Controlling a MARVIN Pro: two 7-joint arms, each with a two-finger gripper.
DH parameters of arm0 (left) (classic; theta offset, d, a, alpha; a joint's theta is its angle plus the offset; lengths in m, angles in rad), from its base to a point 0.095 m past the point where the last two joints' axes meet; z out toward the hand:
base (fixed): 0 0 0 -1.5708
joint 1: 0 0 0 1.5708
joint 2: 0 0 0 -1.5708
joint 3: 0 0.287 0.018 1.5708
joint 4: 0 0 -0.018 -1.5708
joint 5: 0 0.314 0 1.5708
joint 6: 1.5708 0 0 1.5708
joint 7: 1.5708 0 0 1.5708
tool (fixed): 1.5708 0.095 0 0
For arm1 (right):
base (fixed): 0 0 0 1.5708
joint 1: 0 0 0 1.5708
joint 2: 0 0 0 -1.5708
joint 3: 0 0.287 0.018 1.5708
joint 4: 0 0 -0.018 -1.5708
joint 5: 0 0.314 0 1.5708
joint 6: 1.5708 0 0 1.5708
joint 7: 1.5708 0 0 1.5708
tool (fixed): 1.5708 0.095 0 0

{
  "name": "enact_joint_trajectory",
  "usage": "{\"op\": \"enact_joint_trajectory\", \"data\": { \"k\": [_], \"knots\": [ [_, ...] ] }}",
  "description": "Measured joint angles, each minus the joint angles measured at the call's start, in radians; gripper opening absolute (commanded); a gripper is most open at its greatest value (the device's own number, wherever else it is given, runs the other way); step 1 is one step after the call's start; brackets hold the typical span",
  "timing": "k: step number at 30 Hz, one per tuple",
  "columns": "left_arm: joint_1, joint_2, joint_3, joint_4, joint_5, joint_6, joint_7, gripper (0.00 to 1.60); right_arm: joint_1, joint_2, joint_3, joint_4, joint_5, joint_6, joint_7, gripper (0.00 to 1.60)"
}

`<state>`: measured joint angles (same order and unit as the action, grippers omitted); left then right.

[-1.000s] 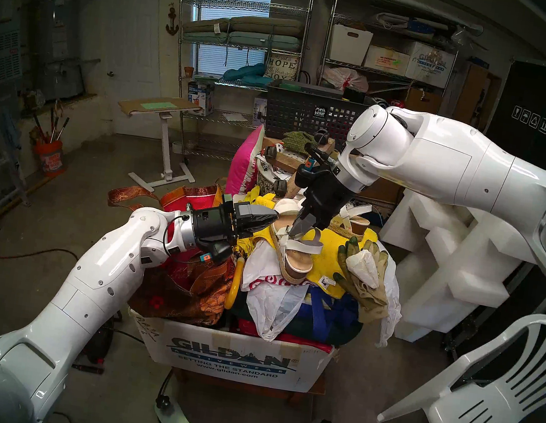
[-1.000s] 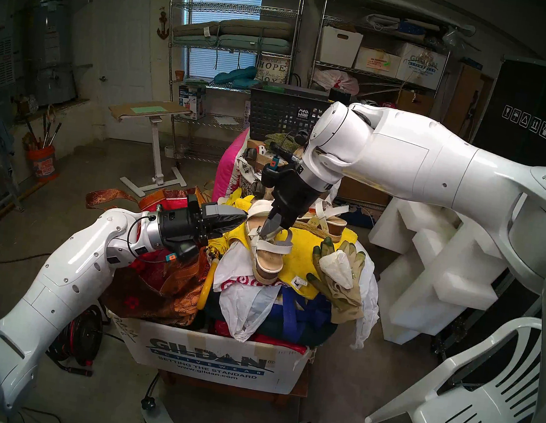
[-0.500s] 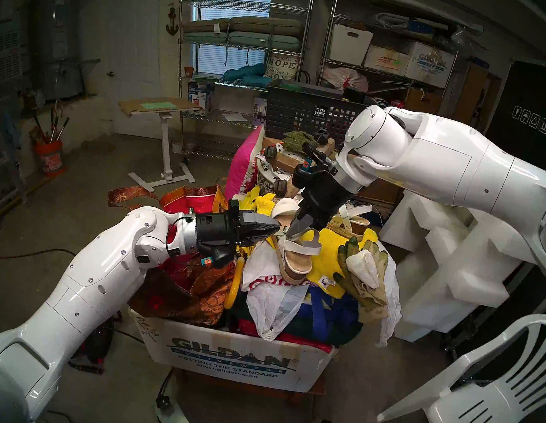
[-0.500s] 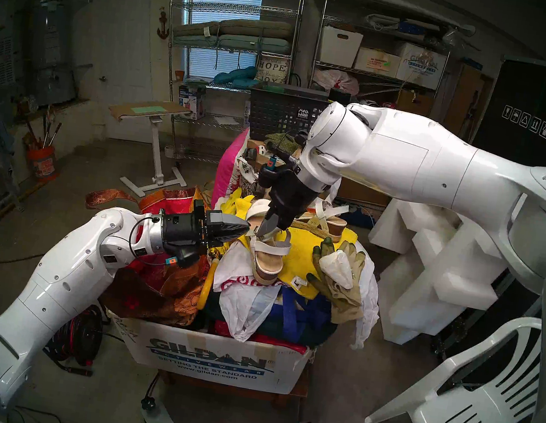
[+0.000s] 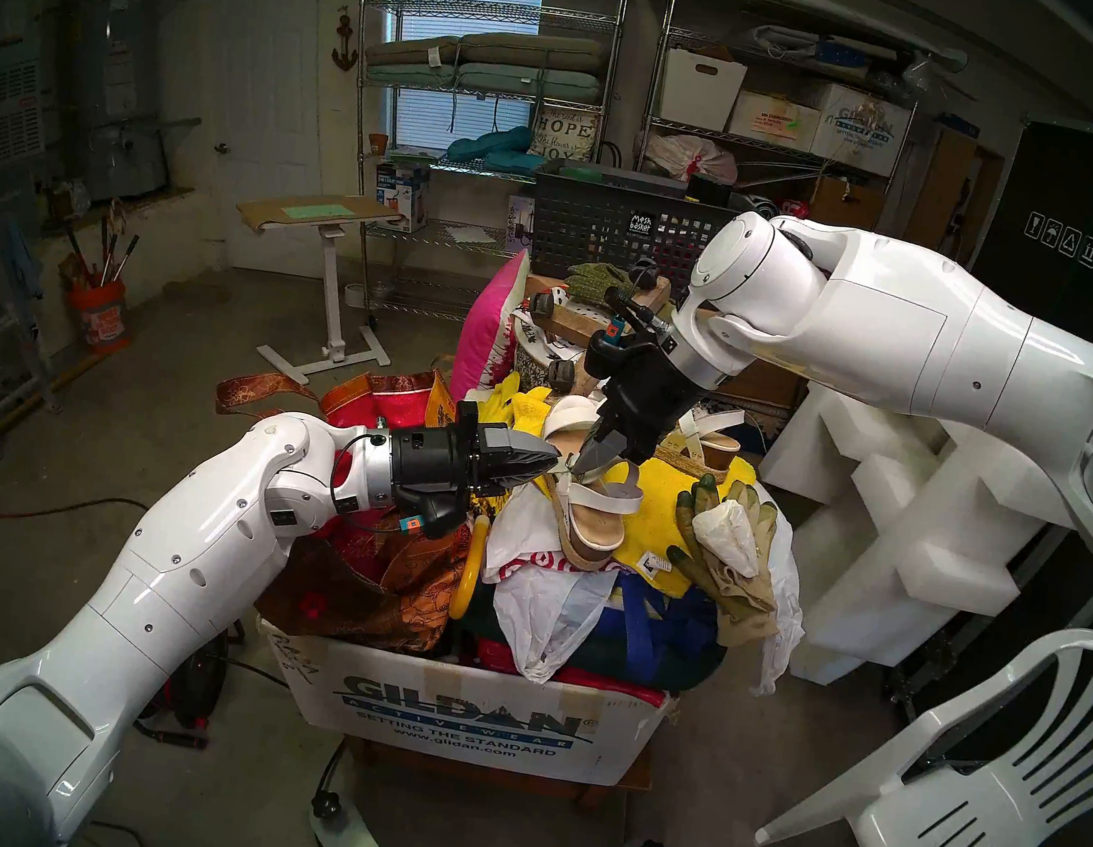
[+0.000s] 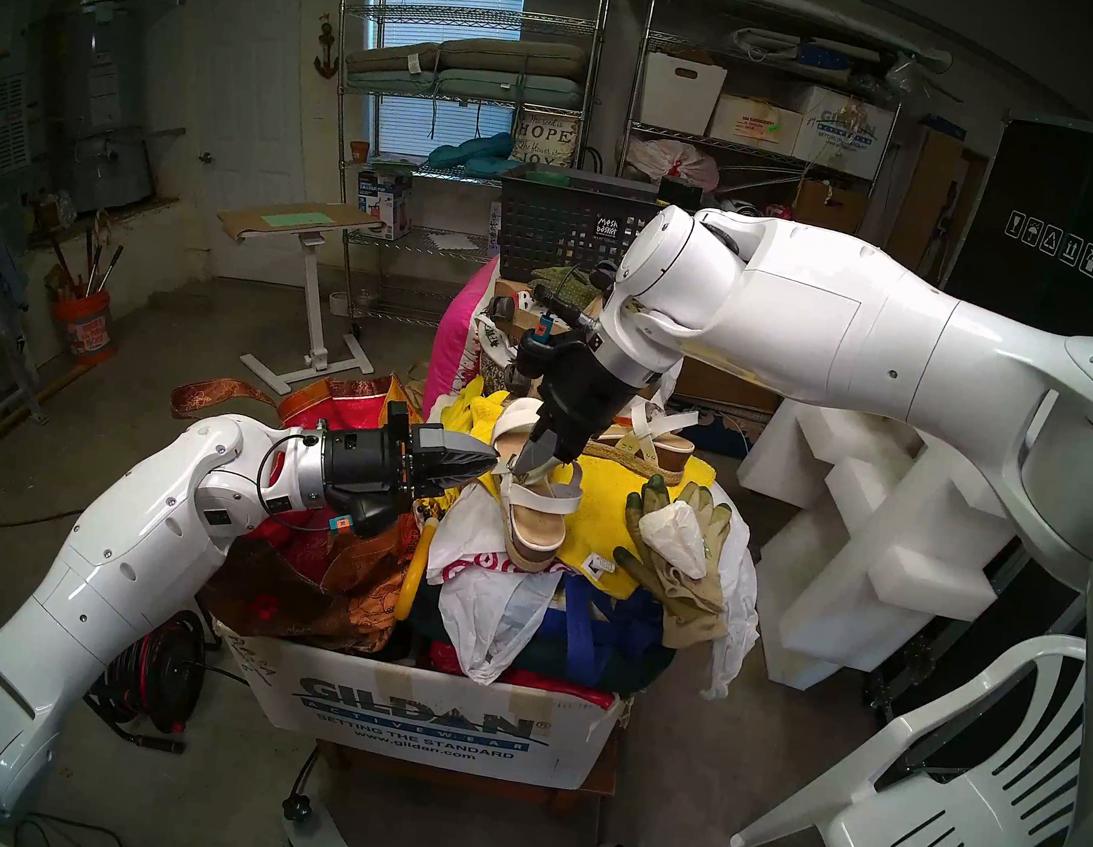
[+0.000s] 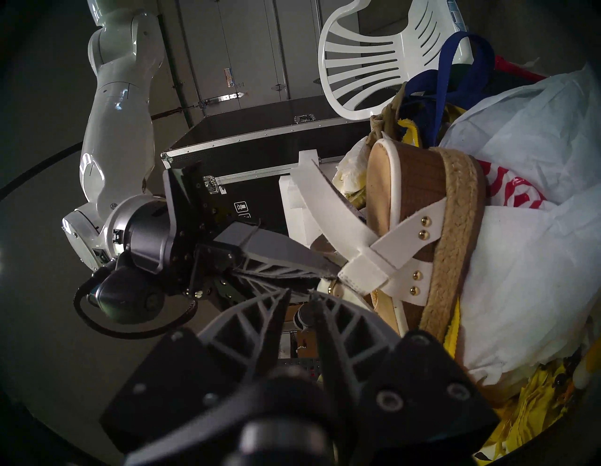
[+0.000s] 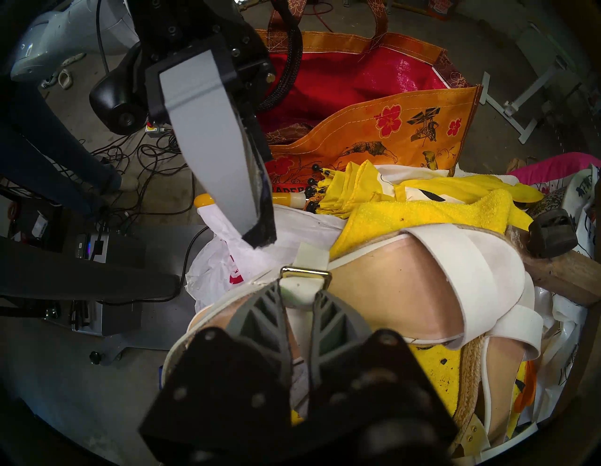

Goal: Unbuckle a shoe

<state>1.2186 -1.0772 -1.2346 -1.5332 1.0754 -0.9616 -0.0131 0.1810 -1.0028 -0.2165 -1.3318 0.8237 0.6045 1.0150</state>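
Observation:
The shoe [image 5: 592, 524], a white-strapped sandal with a tan footbed [image 8: 390, 293] and jute sole [image 7: 455, 227], lies on top of a heaped box. My right gripper [image 8: 299, 294] comes down from above and is shut on the thin ankle strap, just behind the gold buckle [image 8: 305, 272]. From the left my left gripper [image 7: 300, 293] points at the same buckle. Its fingers stand a little apart with nothing between them, and their tips [image 8: 260, 240] are a short way from the strap's free end.
The twin sandal [image 5: 702, 441] lies behind on a yellow towel [image 5: 656, 519]. Work gloves [image 5: 728, 557], plastic bags and an orange tote [image 8: 374, 140] fill the Gildan box [image 5: 467, 716]. A white plastic chair [image 5: 1002, 791] and foam blocks [image 5: 904, 497] stand to the right.
My left gripper has moved right and slightly down, closer to the buckle. The right gripper has kept its hold on the strap and has barely shifted.

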Motion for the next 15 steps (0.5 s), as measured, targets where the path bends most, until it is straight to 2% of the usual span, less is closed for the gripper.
{"op": "enact_joint_trajectory", "data": {
  "k": [5,6,7,15],
  "knots": [
    [-0.001,-0.007,0.003,0.002,0.006,0.001,0.001,0.8,0.001,0.001,0.0,-0.003,0.002,0.0,-0.001,0.0],
    [-0.002,-0.008,0.003,0.002,0.007,0.001,0.001,1.44,0.001,0.001,0.0,-0.003,0.002,0.0,-0.001,0.0],
    [-0.002,-0.01,0.003,0.002,0.007,0.001,0.0,1.6,0.001,0.001,0.0,-0.003,0.002,0.0,-0.001,0.0],
    [-0.003,-0.018,0.001,0.008,0.006,0.012,0.0,1.6,0.001,0.003,0.0,0.001,0.004,0.0,0.001,0.0]
  ]
}}
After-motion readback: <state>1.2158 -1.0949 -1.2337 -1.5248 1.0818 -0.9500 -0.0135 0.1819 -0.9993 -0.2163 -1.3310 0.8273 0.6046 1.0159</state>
